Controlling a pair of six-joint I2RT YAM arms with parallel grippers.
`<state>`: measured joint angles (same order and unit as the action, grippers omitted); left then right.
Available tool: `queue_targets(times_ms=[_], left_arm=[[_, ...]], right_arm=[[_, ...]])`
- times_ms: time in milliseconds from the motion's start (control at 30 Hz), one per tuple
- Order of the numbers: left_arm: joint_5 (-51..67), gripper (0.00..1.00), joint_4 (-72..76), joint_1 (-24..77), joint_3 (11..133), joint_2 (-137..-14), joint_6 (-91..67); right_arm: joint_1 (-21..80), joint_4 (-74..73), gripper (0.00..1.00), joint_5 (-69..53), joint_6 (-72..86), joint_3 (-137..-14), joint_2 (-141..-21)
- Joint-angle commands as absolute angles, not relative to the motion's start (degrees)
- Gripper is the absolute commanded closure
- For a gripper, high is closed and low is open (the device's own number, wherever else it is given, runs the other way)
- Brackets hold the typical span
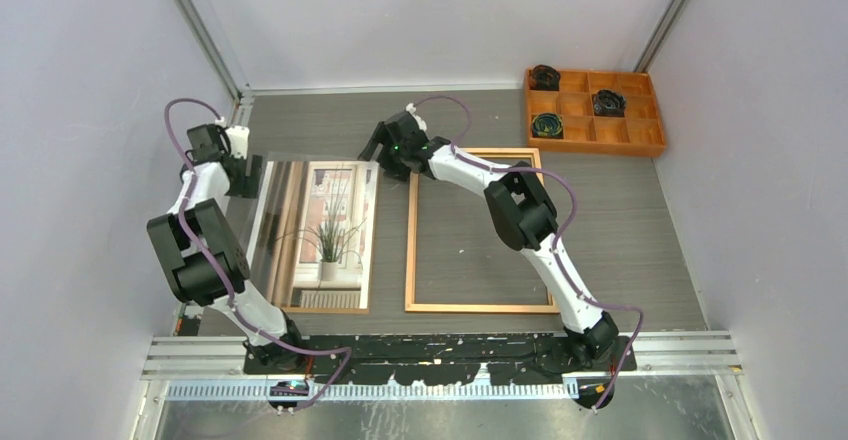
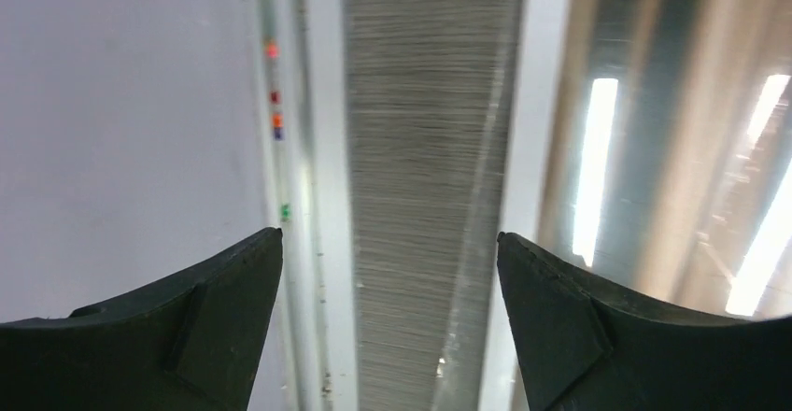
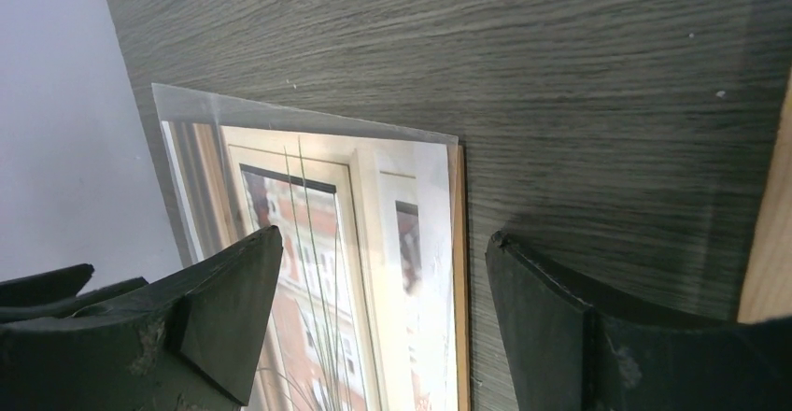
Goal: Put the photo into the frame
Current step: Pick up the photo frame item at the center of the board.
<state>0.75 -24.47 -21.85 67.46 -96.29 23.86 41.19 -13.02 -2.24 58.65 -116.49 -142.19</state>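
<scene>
Photo point(image 1: 330, 230): lies flat on the left half of the desk point(image 1: 620, 220), outside the frame point(image 1: 411, 240) and just beside its left rail.
Risk, wrong layer: a clear sheet point(image 3: 280, 112) covers the print and overhangs it on the far and left sides. A pinch at this corner would probably lift the sheet alone.
Risk, slip: the sheet is glossy and the stack lies flush on the desk, so a fingertip has little edge to catch.
Risk, crease: the print looks thin. Lifted by one corner, it may sag or fold.
Risk, snag: a dragged corner could catch on the raised frame rail.
Board point(image 3: 459, 271): a brown strip showing along the print's right edge, apparently underneath it.
Frame material: thin orange-brown wood, rectangular, with desk grain visible through its opening.
Right pincer point(image 3: 383, 238): jaws wide, nothing between them, poised over the print's far right corner.
Left pincer point(image 2: 389, 235): jaws wide, holding nothing, at the sheet's far left corner.
Desk surface: grey, with a fine woodgrain texture.
Tray point(image 1: 655, 147): orange, divided into compartments, well apart at the far right.
</scene>
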Motion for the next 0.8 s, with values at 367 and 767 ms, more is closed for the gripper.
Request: queue_targets(times_ms=[367, 767], left_arm=[[-14.1, 0.14, -7.0, -22.7, 59.3, -103.0, 31.0], [-9.1, 0.14, -10.6, -24.8, 61.3, -103.3, 28.9]], right_arm=[[43.6, -18.7, 0.16, -1.9, 59.2, -109.5, -138.8], [44.0, -16.0, 0.16, -1.8, 60.7, -103.1, -135.7]])
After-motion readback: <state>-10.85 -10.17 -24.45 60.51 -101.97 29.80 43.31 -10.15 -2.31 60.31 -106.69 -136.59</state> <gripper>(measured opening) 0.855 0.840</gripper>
